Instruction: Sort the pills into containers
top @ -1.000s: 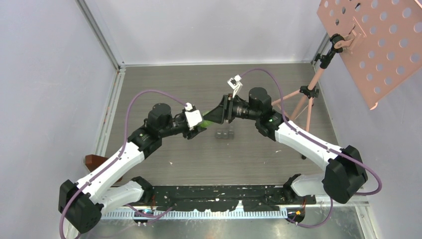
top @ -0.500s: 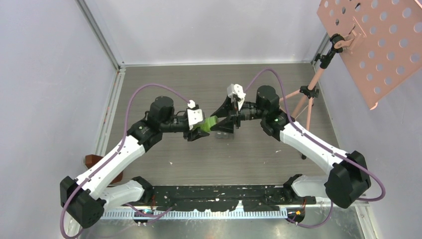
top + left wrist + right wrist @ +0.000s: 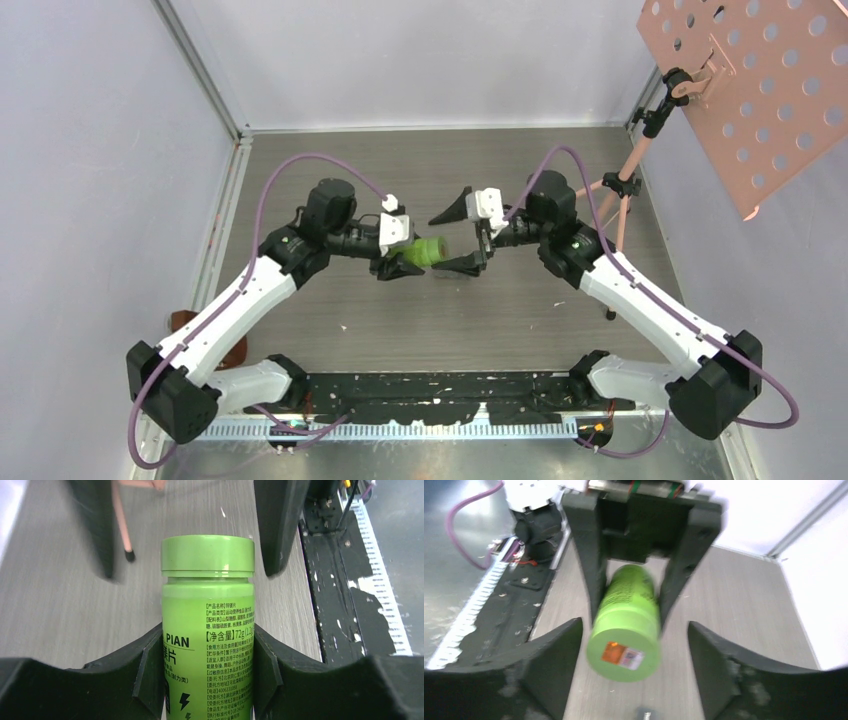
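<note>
1. Arms first: the left claw (image 3: pixel 408 256) is clamped on the body of the green bottle (image 3: pixel 431 249), holding it sideways above the middle of the desk (image 3: pixel 400 320) with the cap pointing at the right claw (image 3: pixel 462 236).
2. That right claw is spread wide, its fingers on either side of the cap but not touching it in either wrist view.
3. Risk, as I judge it: if the right claw closes off-centre it could knock the bottle askew in the left grip, or twist the whole bottle instead of the cap.
4. The grey case (image 3: pixel 452 273) lies on the desk just below the bottle, mostly hidden; a dropped bottle could strike it.
</note>
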Motion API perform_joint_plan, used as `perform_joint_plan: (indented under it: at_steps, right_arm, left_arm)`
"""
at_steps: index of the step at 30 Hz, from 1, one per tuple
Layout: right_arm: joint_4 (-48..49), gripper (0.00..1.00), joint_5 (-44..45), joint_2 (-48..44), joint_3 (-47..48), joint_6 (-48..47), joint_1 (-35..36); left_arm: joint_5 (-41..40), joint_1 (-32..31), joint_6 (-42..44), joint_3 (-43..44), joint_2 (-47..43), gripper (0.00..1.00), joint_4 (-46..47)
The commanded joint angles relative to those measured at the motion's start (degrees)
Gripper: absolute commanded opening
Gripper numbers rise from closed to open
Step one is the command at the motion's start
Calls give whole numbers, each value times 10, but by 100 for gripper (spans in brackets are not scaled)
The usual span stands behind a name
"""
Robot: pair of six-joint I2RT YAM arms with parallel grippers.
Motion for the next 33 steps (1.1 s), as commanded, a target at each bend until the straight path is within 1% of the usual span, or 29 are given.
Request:
perform_joint_plan:
  at_steps: [1, 2, 3, 4, 5, 6, 8, 10, 11, 12, 13, 14, 16, 18, 21, 23, 28, 30, 32, 33]
  right_arm:
    - [206, 99, 107, -53, -42, 212, -5]
    - [196, 97, 131, -58, -43, 244, -5]
    - [182, 95, 176, -58, -38, 301, -6]
    - [144, 95, 195, -56, -23, 330, -6]
    - [127, 95, 231, -52, -16, 387, -7]
    - [109, 95, 240, -51, -11, 407, -7]
    - [127, 95, 253, -54, -28, 494, -7]
    - [128, 95, 272, -57, -42, 548, -7]
    - [113, 97, 290, -53, -41, 558, -7]
    - [74, 99, 299, -47, -33, 569, -7]
    - [56, 99, 318, -36, -29, 575, -7]
    - [22, 97, 324, -29, -26, 588, -8]
    - [7, 93, 321, -9, -30, 611, -8]
    - [25, 91, 281, 12, -39, 643, -6]
    - [84, 90, 241, 41, -53, 685, -1]
    - [106, 90, 223, 50, -57, 716, -1]
    - [118, 89, 199, 72, -44, 742, -1]
    - [131, 84, 185, 83, -44, 759, -1]
    - [157, 74, 173, 94, -51, 778, -1]
    - [161, 63, 170, 98, -52, 784, -1]
  left_arm:
    - [-51, -2, -22, -57, -19, 0, 18]
    - [-71, -2, -29, -67, -26, 0, 42]
    - [-85, -2, -33, -77, -31, 0, 64]
    - [-98, -2, -40, -86, -37, 0, 83]
    - [-110, -2, -44, -94, -43, 0, 99]
    - [-119, -2, -49, -100, -47, 0, 119]
    - [-142, -3, -61, -113, -53, 0, 148]
    - [-162, -4, -69, -126, -59, 0, 172]
    - [-172, -5, -74, -132, -63, 0, 185]
    - [-179, -5, -77, -139, -67, 0, 196]
    - [-182, -6, -79, -145, -71, 0, 206]
    - [-184, -6, -82, -150, -75, 0, 214]
    - [-185, -7, -85, -154, -77, 0, 219]
    - [-189, -8, -86, -155, -80, 0, 218]
    - [-197, -9, -85, -157, -85, 0, 221]
    - [-199, -9, -85, -158, -88, 0, 221]
    - [-203, -9, -79, -162, -95, 0, 217]
    - [-205, -9, -79, -162, -97, 0, 218]
    - [-207, -9, -77, -162, -96, 0, 218]
    - [-208, -9, -77, -163, -97, 0, 217]
